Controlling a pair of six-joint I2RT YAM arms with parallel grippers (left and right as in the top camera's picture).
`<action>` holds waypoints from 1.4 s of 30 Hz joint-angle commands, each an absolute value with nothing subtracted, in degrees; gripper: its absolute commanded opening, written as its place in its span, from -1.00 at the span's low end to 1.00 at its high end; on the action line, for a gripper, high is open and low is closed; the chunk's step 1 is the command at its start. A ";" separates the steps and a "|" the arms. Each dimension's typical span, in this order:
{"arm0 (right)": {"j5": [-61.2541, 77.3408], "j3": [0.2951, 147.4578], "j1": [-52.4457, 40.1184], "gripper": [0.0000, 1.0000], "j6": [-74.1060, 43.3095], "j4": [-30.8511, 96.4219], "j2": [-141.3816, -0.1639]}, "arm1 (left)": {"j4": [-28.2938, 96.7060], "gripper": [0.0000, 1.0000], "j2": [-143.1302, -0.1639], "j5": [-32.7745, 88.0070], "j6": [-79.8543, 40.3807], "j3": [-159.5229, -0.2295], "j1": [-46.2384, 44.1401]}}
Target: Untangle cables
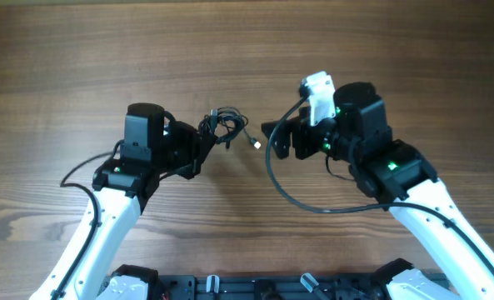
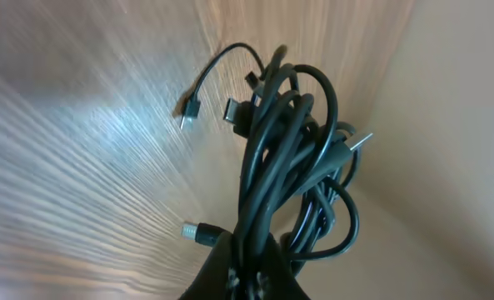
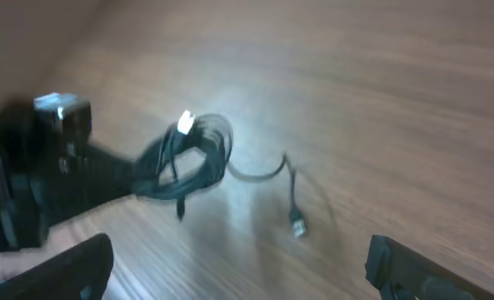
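One strand loose, most of the knot left

One short strand (image 1: 248,137) trails free of the cables (image 1: 223,125), ending in a small pale plug that hangs in the air just beside the bundle, on the side facing the right arm. Everything else is a tight knot of thin black loops. The left wrist view shows several turns wound over one another, with at least three plug ends poking out of the bundle at different angles.

The left claw (image 1: 203,137) is closed on the bundle's near end, and the loops fan out from between its fingers. The bundle is raised above the desk.

The right claw (image 3: 230,279) stands wide apart and empty, near the bundle but clear of it, facing the loose plug.

By my reading the task is at an early stage: no cable lies wholly apart from the bundle. What is left is to draw each wire out of the knot, probably starting with the free strand while the left claw anchors the rest.
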State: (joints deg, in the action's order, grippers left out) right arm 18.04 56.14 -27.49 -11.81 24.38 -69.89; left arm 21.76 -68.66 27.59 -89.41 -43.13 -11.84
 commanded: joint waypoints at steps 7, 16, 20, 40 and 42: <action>31.90 41.28 -34.52 0.57 -13.56 -7.64 -83.02 | 21.41 -0.92 -67.83 32.60 -102.74 -44.27 -11.77; 20.75 41.28 -34.72 -0.91 -18.22 -10.74 -89.36 | 21.39 -0.92 -67.83 35.14 -102.15 -44.27 -11.77; 11.97 41.30 -32.10 -0.91 -22.63 1.98 -89.36 | 21.15 -0.92 -67.83 35.16 -96.18 -44.27 -11.77; 69.34 41.30 -16.05 0.61 -18.70 -5.21 -86.41 | 21.21 -0.92 -67.83 41.74 -17.89 -44.25 -16.86; 69.06 41.30 -16.56 -0.08 -20.25 -7.62 -86.41 | 21.21 -0.85 -67.83 41.21 -16.75 -44.27 -18.57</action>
